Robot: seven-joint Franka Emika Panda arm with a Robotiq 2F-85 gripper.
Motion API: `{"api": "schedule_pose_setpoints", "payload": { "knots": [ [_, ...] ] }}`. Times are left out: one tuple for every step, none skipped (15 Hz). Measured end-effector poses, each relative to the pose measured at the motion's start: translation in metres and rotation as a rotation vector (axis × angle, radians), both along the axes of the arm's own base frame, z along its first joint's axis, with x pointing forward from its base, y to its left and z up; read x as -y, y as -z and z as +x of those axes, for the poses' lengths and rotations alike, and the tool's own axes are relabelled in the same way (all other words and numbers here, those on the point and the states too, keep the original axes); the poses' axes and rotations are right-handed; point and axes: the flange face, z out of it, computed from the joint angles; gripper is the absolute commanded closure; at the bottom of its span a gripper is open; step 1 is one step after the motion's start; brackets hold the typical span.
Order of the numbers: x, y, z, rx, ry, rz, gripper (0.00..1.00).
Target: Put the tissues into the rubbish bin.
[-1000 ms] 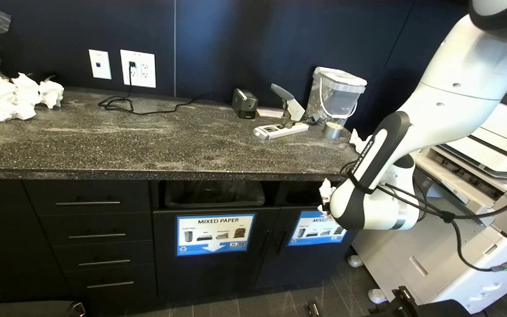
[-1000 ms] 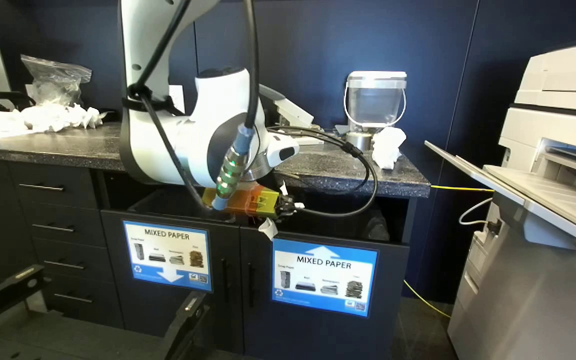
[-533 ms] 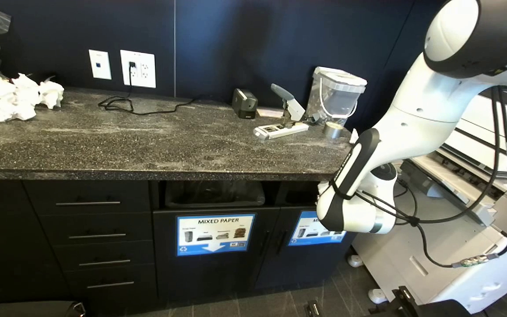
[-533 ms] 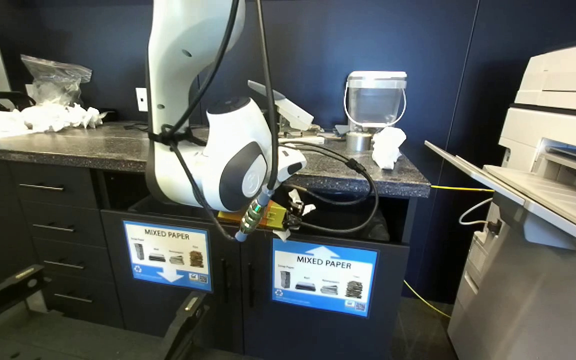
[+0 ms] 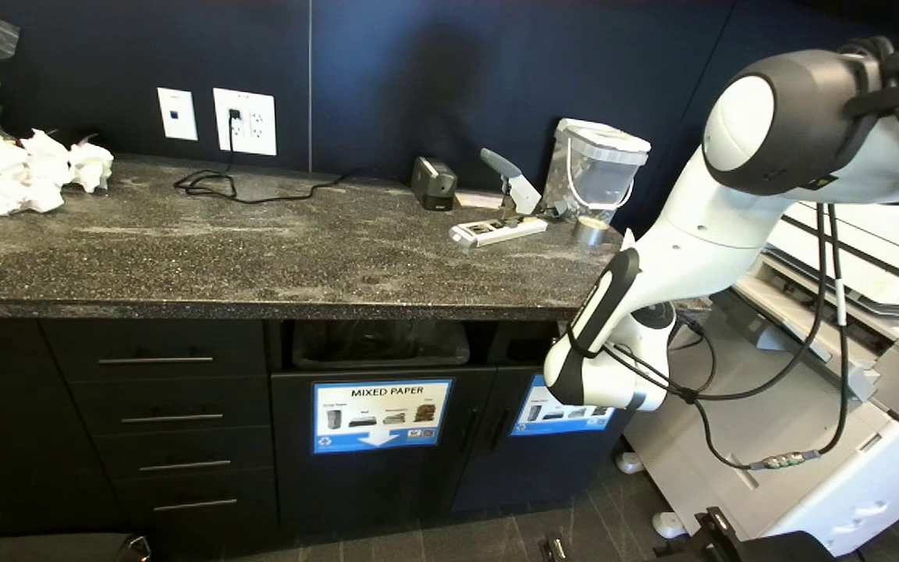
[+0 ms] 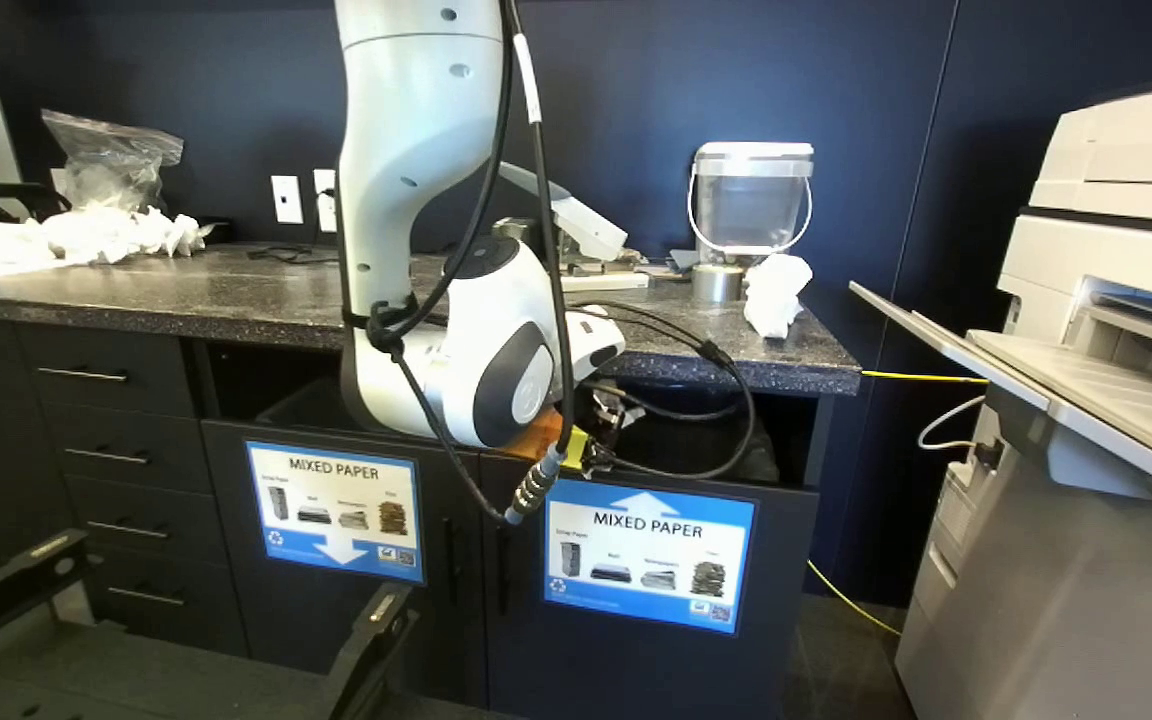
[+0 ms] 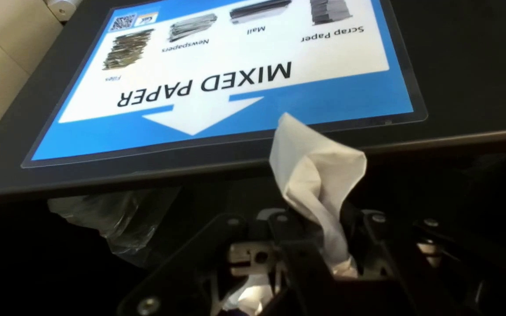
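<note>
In the wrist view my gripper [image 7: 323, 228] is shut on a crumpled white tissue [image 7: 312, 175], whose loose folded end sticks out past the fingers. Bits of that tissue [image 6: 626, 410] show at the gripper [image 6: 608, 435] in an exterior view. It is at the dark slot of the rubbish bin [image 6: 676, 440], a black cabinet with a blue sign [image 6: 649, 553], just under the counter edge. More tissues lie in a heap [image 5: 24, 172] at the counter's far left. Another tissue [image 6: 776, 295] rests on the right end. The arm hides the gripper in an exterior view.
A like black bin [image 6: 336, 510] adjoins, its slot partly behind the arm. The counter edge [image 6: 736, 372] overhangs both slots. On top stand a stapler [image 5: 508, 207], a sharpener [image 5: 434, 183] and a clear bucket [image 6: 753, 200]. A printer [image 6: 1086, 400] stands beside. Cables [image 6: 676, 320] loop round the wrist.
The arm has come lower and swung across towards the bin's slot. The held tissue, in front of the bin's panel a second ago, is now at the slot and mostly hidden.
</note>
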Motion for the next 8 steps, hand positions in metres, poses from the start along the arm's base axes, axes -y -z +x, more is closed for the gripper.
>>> {"api": "schedule_pose_setpoints", "payload": {
  "knots": [
    [0.001,0.004,0.005,0.009,0.000,-0.001,0.84],
    [0.002,0.007,0.010,0.018,0.003,-0.001,0.84],
    [0.003,0.011,0.014,0.027,0.007,0.001,0.84],
    [0.004,0.015,0.018,0.035,0.010,0.002,0.83],
    [0.006,0.018,0.021,0.046,0.015,0.003,0.83],
    [0.008,0.021,0.024,0.057,0.022,0.003,0.83],
    [0.009,0.024,0.027,0.071,0.031,0.003,0.83],
    [0.011,0.026,0.029,0.088,0.041,0.003,0.83]
  ]
}}
